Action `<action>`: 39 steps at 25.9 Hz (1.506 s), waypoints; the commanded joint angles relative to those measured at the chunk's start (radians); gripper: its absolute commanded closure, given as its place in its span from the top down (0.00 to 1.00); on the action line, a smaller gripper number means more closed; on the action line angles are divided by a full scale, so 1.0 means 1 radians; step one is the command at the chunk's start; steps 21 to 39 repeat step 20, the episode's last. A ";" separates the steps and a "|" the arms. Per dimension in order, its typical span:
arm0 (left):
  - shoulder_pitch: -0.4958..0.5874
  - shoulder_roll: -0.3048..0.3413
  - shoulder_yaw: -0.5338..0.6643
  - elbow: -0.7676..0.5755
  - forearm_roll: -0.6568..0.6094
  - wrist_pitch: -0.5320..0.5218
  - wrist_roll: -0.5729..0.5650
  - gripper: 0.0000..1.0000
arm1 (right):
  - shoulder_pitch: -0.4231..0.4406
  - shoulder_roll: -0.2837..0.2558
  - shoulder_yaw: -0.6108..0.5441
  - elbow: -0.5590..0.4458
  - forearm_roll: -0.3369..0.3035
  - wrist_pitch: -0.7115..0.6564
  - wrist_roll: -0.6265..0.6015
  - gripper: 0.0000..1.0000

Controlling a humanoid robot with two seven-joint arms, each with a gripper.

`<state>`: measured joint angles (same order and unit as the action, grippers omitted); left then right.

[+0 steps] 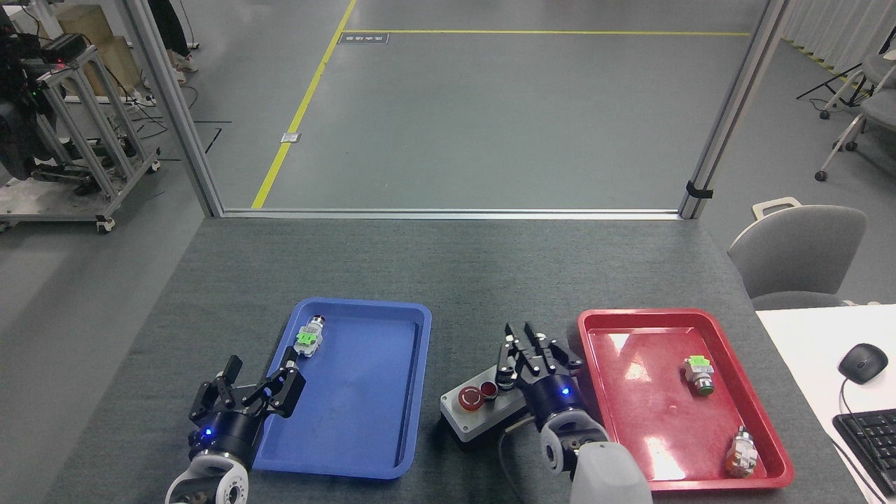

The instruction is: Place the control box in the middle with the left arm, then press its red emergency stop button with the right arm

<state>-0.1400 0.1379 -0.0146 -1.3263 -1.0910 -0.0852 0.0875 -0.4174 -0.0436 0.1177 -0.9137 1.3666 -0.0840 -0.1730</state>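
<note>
Long light-grey control box (483, 416) with black base sat on bare dark-grey felt worktop (462, 273) between blue plastic tray (413, 392) and red plastic tray (588, 364). Round red mushroom e-stop button (470, 399) exposed, probably for pressing. Right hand (535, 350) over box's far end, fingers splayed, gripping nothing. Left hand (255, 388) open over blue tray edge. Tight gap, plenty room beyond.

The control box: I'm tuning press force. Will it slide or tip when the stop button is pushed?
The control box lies flat and long on the felt-textured tabletop, so tipping seems unlikely. The red emergency stop button sits near one end; an off-vertical push might pivot it slightly. It looks rigid.
</note>
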 commanded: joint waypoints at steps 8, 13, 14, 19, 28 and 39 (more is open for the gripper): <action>-0.001 -0.001 -0.001 0.001 0.002 0.001 0.001 0.99 | 0.147 -0.073 -0.182 -0.241 0.000 0.020 -0.005 1.00; 0.000 -0.003 -0.001 0.001 0.002 0.001 0.001 0.99 | 0.270 -0.062 -0.185 -0.390 0.003 0.021 -0.008 1.00; 0.000 -0.001 -0.001 0.001 0.002 0.001 0.001 0.99 | 0.273 -0.062 -0.184 -0.390 0.003 0.021 -0.008 1.00; 0.000 -0.001 -0.001 0.001 0.002 0.001 0.001 0.99 | 0.275 -0.065 -0.187 -0.386 0.003 0.021 -0.006 1.00; 0.000 -0.001 -0.001 0.001 0.002 0.001 0.001 0.99 | 0.275 -0.065 -0.187 -0.384 0.002 0.021 -0.006 1.00; 0.000 -0.001 -0.001 0.001 0.002 0.001 0.001 0.99 | 0.275 -0.065 -0.187 -0.384 0.002 0.021 -0.006 1.00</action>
